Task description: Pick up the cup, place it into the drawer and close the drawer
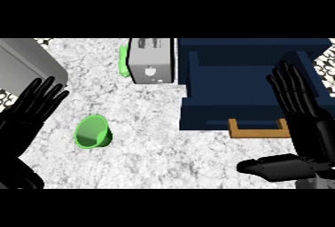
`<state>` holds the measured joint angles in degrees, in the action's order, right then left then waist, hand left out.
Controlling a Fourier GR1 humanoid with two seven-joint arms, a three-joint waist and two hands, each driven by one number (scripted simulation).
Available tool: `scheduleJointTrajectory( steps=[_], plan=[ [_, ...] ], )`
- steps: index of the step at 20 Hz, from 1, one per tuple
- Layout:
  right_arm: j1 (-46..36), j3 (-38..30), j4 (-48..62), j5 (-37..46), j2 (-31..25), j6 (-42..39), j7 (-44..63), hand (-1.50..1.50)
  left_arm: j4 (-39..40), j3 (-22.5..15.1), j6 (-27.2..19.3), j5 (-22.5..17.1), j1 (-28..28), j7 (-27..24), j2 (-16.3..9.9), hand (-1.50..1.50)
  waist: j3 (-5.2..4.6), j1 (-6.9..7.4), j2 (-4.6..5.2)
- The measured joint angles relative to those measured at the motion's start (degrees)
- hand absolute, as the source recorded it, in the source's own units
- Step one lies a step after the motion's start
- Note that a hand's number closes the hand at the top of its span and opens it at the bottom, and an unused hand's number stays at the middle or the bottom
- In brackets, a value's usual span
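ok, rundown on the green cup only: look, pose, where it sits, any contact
The green cup is bright green, plain and smooth, plastic by the look, with no handle in view. It lies tipped on its side on the marbled counter, its open mouth turned up and toward the view so the inside shows empty. It sits left of centre, well left of the dark blue drawer. Neither hand touches it; only the counter does.

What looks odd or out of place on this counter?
The green cup lies tipped on its side on the counter, its open mouth showing, well apart from the open blue drawer. A second green thing peeks out behind the toaster; it is too hidden to identify. Nothing looks spilled.
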<state>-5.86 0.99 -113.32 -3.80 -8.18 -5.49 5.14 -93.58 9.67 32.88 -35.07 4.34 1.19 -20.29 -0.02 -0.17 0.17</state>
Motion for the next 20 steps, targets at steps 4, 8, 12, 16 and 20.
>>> scheduleJointTrajectory(
  steps=[4,8,12,16,20],
  plan=[
    [-2.1,-1.3,1.8,0.0,-0.4,-0.6,0.2,-1.50,8.3,0.9,2.7,4.0,2.6,-3.0,0.1,-1.50,0.00,-0.01,-0.06],
    [-4.0,-2.7,3.3,-1.2,-1.1,-1.9,0.0,-1.50,17.9,1.4,4.7,10.4,5.5,-8.5,0.4,-1.50,-0.01,-0.12,-0.05],
    [-5.5,-4.1,4.7,-1.8,-1.6,-2.7,-0.4,-1.50,26.1,1.6,5.0,16.4,7.7,-14.0,0.7,-1.50,-0.01,-0.12,-0.05],
    [-7.8,-4.9,6.6,-1.5,-2.0,-2.8,-0.7,-1.50,34.9,1.5,5.0,22.6,9.7,-21.2,0.3,-1.50,0.00,-0.17,-0.02],
    [-7.9,-4.8,6.4,-1.3,-1.7,-2.8,-0.7,-1.50,46.9,1.2,3.6,28.9,12.8,-29.4,-0.8,-1.50,-0.05,-0.45,0.04]
  ],
)
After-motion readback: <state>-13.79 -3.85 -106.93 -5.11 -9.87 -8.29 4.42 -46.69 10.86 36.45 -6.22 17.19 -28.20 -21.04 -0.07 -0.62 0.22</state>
